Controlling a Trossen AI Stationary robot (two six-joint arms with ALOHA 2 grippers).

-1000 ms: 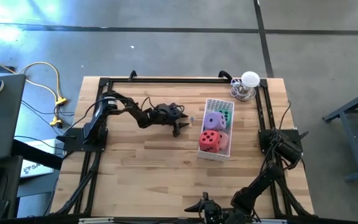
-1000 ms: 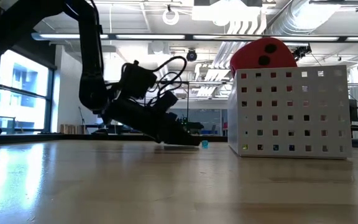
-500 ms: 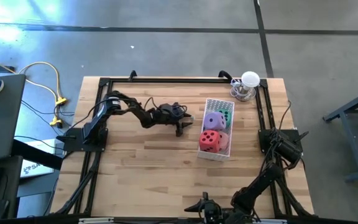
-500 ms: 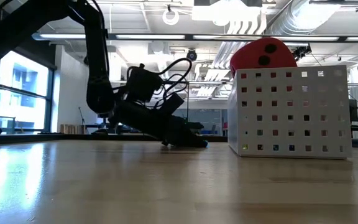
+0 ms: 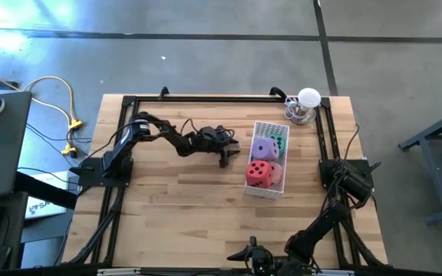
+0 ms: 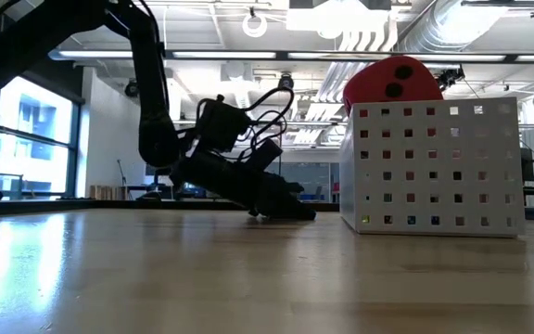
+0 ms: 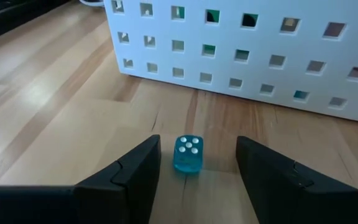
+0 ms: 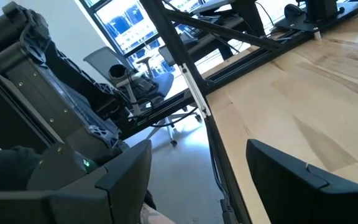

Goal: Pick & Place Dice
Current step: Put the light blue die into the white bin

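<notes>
The left hand (image 5: 223,159) is lowered to the table (image 5: 175,199) just beside the white perforated basket (image 5: 260,192), on the side facing the left arm. In the left wrist view, its two dark fingers (image 7: 132,180) stand apart, and a small translucent blue die (image 7: 188,154) with white pips sits on the wood between them. Neither finger touches the die; a gap shows on each side. The left hand grips nothing. The basket wall (image 7: 241,50) stands just beyond the blue die.

The dice are in the basket. The red die (image 5: 258,173) lies at the end nearer the right arm and protrudes above the rim in the low view (image 6: 392,79). The purple die (image 5: 265,149) lies beside it toward the far end. The green die (image 5: 278,142) is partly visible next to the purple die. The pink die (image 5: 276,175) shows next to the red die.

The right hand (image 8: 197,180) is parked at the near table edge, fingers apart, holding nothing.
</notes>
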